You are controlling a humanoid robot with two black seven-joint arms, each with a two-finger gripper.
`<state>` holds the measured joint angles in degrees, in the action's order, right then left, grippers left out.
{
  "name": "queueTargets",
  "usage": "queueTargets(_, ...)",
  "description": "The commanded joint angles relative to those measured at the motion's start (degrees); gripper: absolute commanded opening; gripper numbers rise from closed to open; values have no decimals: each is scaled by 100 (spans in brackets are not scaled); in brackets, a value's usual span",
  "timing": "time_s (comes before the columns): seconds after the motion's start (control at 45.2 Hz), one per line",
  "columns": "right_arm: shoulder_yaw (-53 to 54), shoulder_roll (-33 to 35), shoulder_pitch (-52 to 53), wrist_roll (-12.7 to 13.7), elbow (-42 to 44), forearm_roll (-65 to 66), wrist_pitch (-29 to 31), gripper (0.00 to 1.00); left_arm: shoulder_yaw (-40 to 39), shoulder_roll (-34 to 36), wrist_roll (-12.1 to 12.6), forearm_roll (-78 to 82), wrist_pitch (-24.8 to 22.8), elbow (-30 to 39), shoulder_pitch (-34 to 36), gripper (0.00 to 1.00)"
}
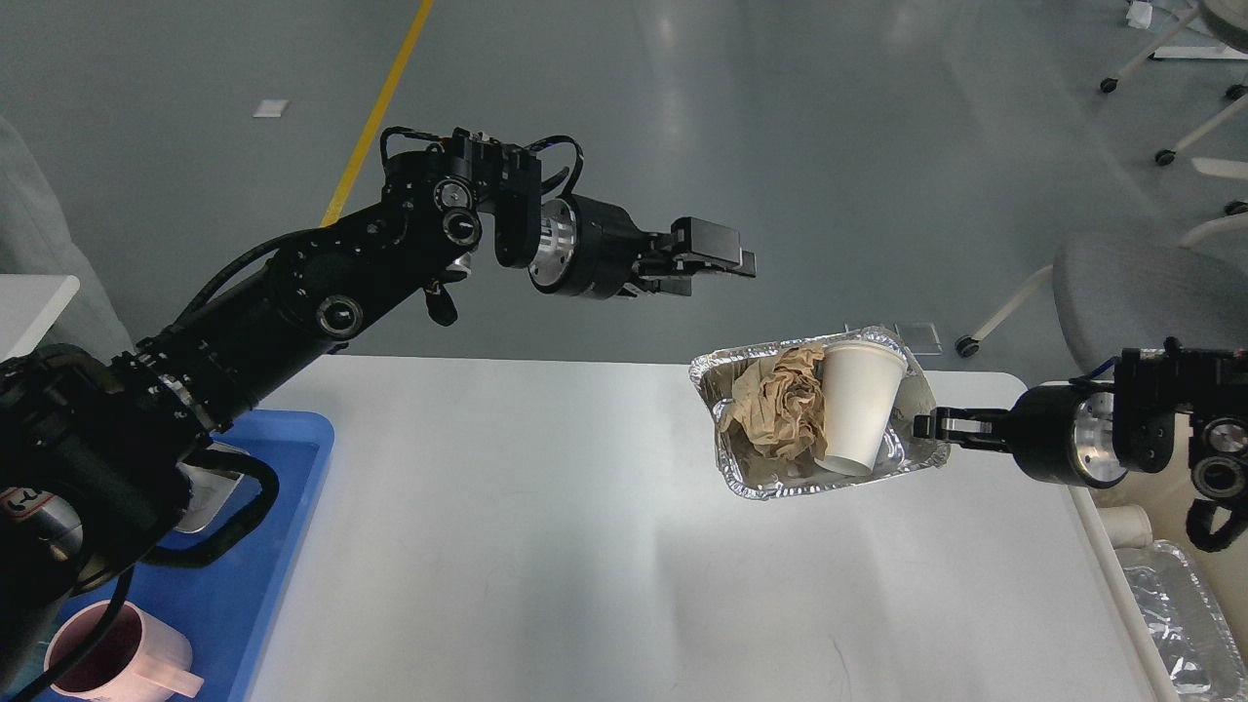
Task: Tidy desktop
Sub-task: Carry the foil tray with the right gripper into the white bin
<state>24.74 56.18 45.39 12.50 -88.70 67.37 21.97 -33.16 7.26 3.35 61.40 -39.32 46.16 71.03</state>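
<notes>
Bench (546,546) spread across the lower middle of the head view, wide, smooth, white-grey, with rounded far corners; stiff and fixed, nothing to grip, only to be cleared.

Right end effector (926,426) closed narrowly on the right rim of a foil tray (770,480), held tilted and seemingly lifted clear above the bench's far right part. Thin foil, very light, easily dented and likely to buckle under a one-sided pinch; rolled rim probably the firmest hold, as taken here. Inside the tray: a crumpled brown paper (780,400) and a white paper cup (858,405), leaning, mouth upward. Both loose and light, apt to slide or tumble out if tilted further.

Left end effector (743,265) raised beyond the bench's far edge, holding nothing; gap between the fingers hard to judge.

Blue tray (292,507) at the bench's left edge, carrying a pink cup (117,648) with dark inside, partly hidden behind the left arm. At the right edge, a cream tub (1102,546) with another foil container (1185,624) in it, probably the drop place for the held tray.
</notes>
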Motion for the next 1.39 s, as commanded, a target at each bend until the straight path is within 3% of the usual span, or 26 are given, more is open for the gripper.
queueTargets(0.0,128,-1,-21,7,230,-145,-26,0,-252,363,8,-338,582,-1,-62,82)
queueTargets(0.354,479,-1,-83,42,1179,-637,-105,0,-726,979,-27,-1226,2173,-1,-809,82)
queueTargets(0.619,594,-1,-179,51,2532,-1181,-246,0,-1438,1085,-124,-1569,3430,-1,-1679,82)
queueTargets(0.884,594,-54,-557,42,4008,-1735,-422,0,-2651,1094,-414,-1815,3536,-1,-2488,83)
queueTargets(1.083,585,-274,-1066,42,5072,-2482,-659,0,-2695,1094,-458,-2693,3545,-10,-2691,84)
queueTargets(1.37,594,-854,-1691,-11,6329,-3370,-738,0,-2678,1094,-880,-3828,3554,-36,-2778,89)
